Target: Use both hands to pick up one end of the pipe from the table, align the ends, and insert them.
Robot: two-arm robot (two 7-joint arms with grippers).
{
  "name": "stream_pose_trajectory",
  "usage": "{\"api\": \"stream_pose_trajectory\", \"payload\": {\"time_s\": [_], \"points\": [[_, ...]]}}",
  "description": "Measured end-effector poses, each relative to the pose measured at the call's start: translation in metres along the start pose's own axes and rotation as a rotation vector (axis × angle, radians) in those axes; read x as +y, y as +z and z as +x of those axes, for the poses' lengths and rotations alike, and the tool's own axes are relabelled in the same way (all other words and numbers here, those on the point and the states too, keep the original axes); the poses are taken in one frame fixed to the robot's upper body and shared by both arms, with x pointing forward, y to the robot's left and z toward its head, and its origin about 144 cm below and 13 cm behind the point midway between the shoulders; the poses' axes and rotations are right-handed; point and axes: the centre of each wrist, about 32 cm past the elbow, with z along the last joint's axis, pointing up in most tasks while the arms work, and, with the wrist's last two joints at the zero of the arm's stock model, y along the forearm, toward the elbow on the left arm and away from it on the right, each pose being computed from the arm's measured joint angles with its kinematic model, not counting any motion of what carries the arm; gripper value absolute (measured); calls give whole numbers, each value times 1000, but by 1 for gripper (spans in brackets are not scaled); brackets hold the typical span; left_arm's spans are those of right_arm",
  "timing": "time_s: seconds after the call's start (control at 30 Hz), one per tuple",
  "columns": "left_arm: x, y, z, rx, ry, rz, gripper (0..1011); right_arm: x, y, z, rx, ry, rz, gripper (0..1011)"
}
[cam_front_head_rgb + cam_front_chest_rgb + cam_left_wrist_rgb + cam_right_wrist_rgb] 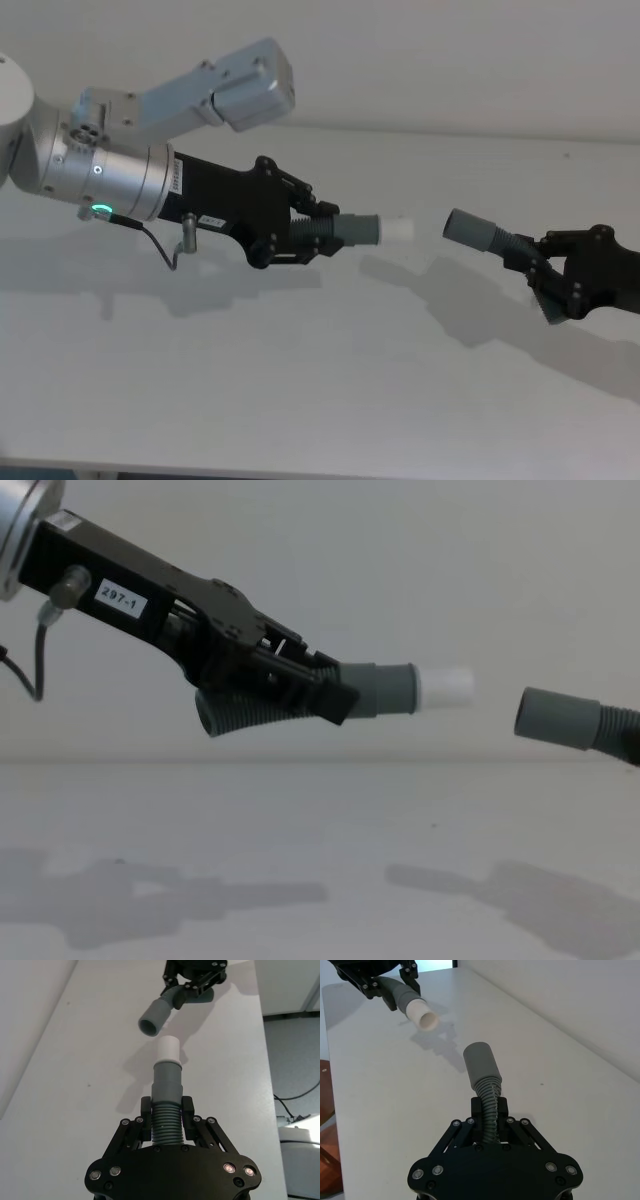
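The left gripper (318, 236) clamps the ribbed pipe (166, 1122) just behind its cuff, so the spigot end (385, 229) juts beyond the fingertips, its long axis level and its white tip aimed at the right gripper (538, 268). That one pinches the pipe behind the socket end (470, 230), whose mouth faces back (slightly askew). The two ends are near but apart, both above the table (300, 400).

Left gripper (320, 238): pipe (167, 1122) sits between the jaws, spigot end (385, 229) projecting ahead of them. Right gripper (537, 268): pipe between the jaws, socket end (468, 230) ahead. The ends face each other, near but apart, above the table (300, 400).
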Motion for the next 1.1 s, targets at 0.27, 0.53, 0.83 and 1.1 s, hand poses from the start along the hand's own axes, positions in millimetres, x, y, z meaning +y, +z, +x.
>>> {"api": "stream_pose_trajectory", "payload": {"time_s": [0.27,0.53,0.83,1.1], "points": [[1,0,2,-13,-28,-1,342,0,0,0,2,2,-1,162],[1,0,2,-18,-40,-1,342,0,0,0,1,6,-3,162],[0,3,3,-29,-26,7,342,-1,0,0,-14,39,-14,162],[-4,6,6,-39,-39,12,342,-3,3,-1,-38,72,-24,162]]}}
